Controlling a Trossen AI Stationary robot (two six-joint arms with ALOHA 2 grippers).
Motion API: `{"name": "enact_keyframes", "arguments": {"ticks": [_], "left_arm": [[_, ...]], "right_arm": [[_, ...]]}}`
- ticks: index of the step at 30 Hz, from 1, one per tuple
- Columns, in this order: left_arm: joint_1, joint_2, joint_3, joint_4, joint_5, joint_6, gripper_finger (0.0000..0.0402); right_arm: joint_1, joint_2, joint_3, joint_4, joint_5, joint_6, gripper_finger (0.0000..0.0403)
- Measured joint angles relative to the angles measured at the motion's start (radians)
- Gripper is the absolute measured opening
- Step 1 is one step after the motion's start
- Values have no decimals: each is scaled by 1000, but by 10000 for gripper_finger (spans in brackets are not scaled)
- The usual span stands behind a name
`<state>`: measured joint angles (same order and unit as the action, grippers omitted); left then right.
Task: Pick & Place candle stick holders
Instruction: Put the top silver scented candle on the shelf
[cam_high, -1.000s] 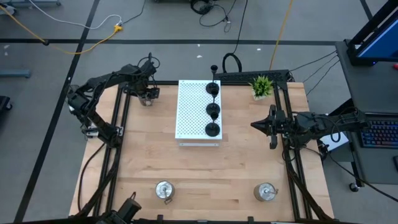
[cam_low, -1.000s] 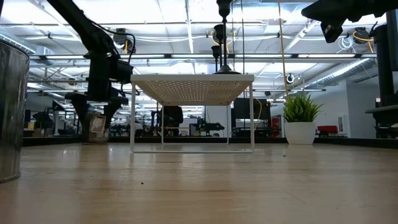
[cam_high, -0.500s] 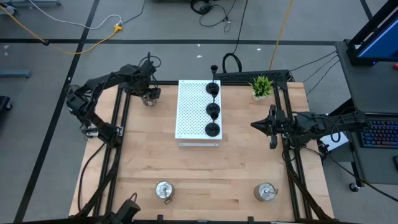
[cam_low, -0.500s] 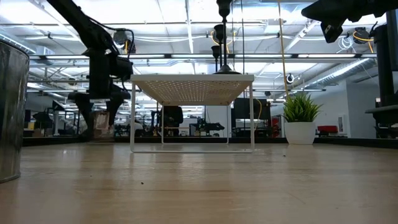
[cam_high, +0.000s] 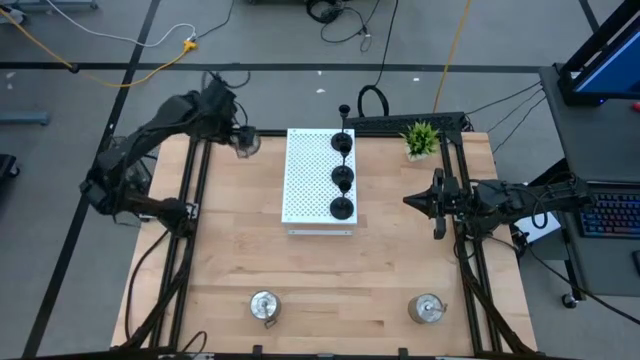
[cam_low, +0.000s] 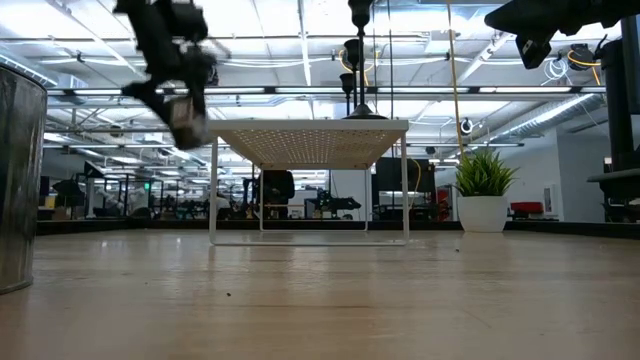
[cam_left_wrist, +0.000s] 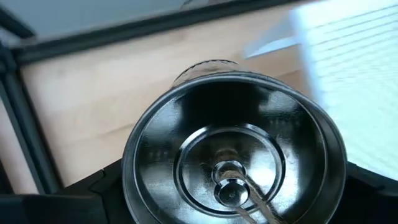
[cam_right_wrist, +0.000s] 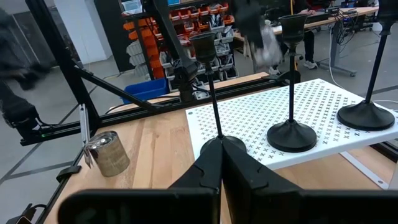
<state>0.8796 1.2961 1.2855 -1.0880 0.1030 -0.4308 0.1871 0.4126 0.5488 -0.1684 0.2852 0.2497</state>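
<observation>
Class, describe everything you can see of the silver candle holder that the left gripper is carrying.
The silver candle holder is a shiny, round, squat metal cup with a smooth rim, concentric rings inside and a small stud at its centre. The left gripper holds it between its dark fingers, lifted off the wooden table, just off the left edge of the white perforated board.

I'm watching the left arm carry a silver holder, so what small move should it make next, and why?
Probably carry it sideways over the white perforated board before lowering. The left tool holds a silver candle holder lifted clear of the table, beside the board's left edge. The three black holders fill the board's right side and its left side looks free. The right tool waits shut.
</observation>
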Motion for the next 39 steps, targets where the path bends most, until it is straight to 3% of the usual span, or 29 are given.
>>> {"name": "enact_keyframes", "arguments": {"ticks": [8,15,22,29,39], "left_arm": [[-168,65,349,-77,-99,-44,344],[-291,240,525,-92,-114,-46,344],[-319,428,683,-206,-114,-15,344],[-324,542,770,-263,-124,3,344],[-339,610,772,-240,-122,7,344]], "right_arm": [[0,0,0,0,0,0,0],[0,0,0,0,0,0,0],[0,0,0,0,0,0,0],[0,0,0,0,0,0,0],[0,0,0,0,0,0,0]]}}
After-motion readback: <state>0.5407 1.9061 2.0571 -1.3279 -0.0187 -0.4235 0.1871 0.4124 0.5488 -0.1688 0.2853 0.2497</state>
